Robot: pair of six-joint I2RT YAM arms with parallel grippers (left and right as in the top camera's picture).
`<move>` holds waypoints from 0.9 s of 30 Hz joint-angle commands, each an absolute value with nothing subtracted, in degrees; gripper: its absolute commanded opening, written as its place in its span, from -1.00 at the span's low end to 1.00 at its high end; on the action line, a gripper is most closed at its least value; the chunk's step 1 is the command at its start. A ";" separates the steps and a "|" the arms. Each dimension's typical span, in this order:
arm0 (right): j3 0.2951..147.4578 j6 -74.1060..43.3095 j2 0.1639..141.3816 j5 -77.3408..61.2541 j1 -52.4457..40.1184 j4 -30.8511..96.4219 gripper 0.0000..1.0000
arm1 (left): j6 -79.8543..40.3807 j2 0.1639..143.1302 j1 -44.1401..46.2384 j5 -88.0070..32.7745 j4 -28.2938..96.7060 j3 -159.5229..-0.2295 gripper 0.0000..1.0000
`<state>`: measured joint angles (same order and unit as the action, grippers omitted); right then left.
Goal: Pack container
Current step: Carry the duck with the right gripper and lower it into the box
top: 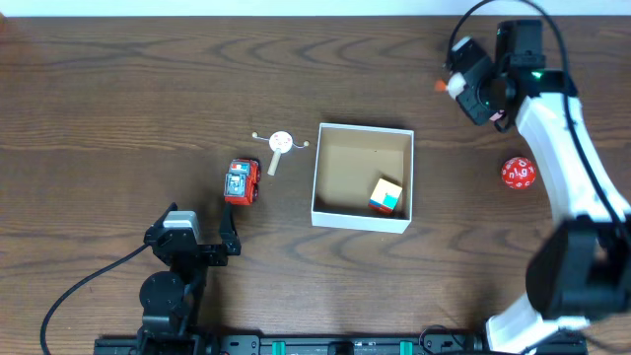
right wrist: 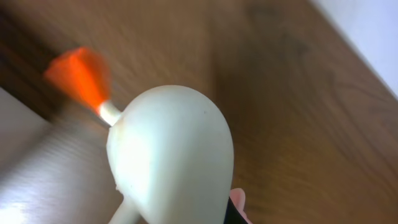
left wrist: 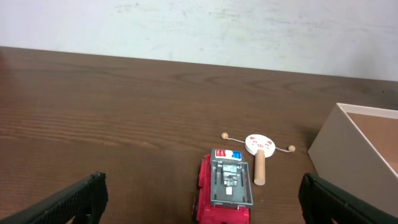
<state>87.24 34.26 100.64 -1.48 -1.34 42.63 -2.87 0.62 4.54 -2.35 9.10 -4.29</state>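
Our right gripper (top: pixel 463 83) hangs beyond the box's (top: pixel 360 218) far right corner, jaws closed on a white toy (right wrist: pixel 168 155) with an orange tip (the fingers themselves barely show); we should carry it over the box's open middle, clear of the cube (top: pixel 386 196) in its near right corner, lower, then release; the left gripper (top: pixel 194 233), wide open and empty, sits left of the box, near the red car (top: pixel 242 182).
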 commanded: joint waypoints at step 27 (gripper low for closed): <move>88.71 -29.78 99.31 14.46 -29.80 58.06 -0.97 | -2.15 0.23 4.25 -1.89 10.70 -3.86 0.96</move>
<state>87.81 -27.18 97.23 10.28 -29.19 58.08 -2.87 0.62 4.54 -2.35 9.10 -4.29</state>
